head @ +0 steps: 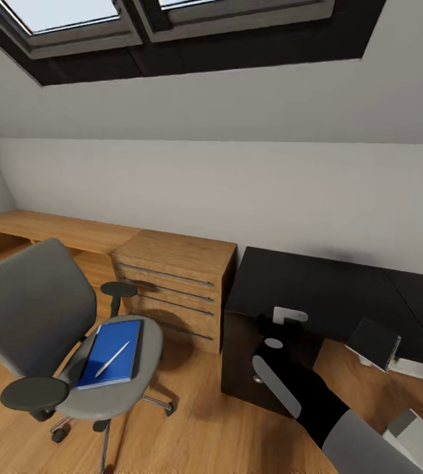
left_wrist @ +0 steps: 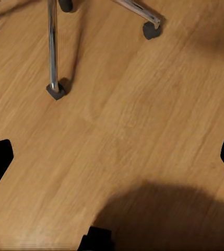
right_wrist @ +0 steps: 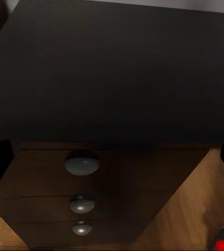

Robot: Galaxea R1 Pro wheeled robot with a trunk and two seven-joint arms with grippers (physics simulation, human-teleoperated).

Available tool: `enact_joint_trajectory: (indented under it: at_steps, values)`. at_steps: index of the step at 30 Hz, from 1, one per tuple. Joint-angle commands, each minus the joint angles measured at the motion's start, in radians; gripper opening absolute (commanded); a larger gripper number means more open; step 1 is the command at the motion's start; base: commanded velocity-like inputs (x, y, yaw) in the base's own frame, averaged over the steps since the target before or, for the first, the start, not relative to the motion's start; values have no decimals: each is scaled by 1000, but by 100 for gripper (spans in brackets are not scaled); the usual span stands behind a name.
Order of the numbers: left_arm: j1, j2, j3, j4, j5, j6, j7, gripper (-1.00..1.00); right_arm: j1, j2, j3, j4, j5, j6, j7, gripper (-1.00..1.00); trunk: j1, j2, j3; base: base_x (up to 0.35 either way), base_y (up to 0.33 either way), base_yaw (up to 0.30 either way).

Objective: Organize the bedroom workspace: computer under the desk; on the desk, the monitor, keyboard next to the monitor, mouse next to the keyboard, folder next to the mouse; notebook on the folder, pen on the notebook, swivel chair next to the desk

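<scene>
While the blue folder (head: 111,353) and pen (head: 112,359) wait on the swivel chair (head: 47,329) seat for moving, both grippers' states cannot be told, perhaps spread.

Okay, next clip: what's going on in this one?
Nothing is being handled yet. The robot faces the black desk, its right arm stretched toward the drawer unit. The swivel chair stands apart from the desk, over by the wooden drawer chest, with the blue folder on its seat and the pen lying on the folder. The part of the desk top near the right hand is bare. The left wrist camera looks down at the wood floor by the chair's base.
</scene>
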Motion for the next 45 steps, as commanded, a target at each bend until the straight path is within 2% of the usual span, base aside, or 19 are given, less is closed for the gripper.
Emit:
enact_joint_trajectory:
  at_steps: [1,6,19,28,39,45]
  values:
    - [-1,-1,4,0,-4,-3,1,100,-1,-1,4,-2,-4,9,-7,100,0,-1,-1,-104,0,35]
    - [-1,-1,4,0,-4,-4,2,100,-1,-1,4,-2,-4,9,-17,100,0,-1,-1,-51,0,92]
    - [-1,3,7,0,-2,-4,3,100,-1,-1,5,-2,-5,9,-28,100,0,-1,-1,-4,0,246]
    - [-1,15,100,0,8,-4,3,100,-1,-1,5,-2,-5,9,-28,100,0,-1,-1,0,0,276]
    - [-1,19,136,0,11,-4,3,100,-1,-1,5,-2,-5,9,-27,100,0,-1,-1,0,0,277]
    - [-1,21,178,0,15,-4,3,100,-1,-1,5,-1,-5,9,-27,100,0,-1,-1,0,0,277]
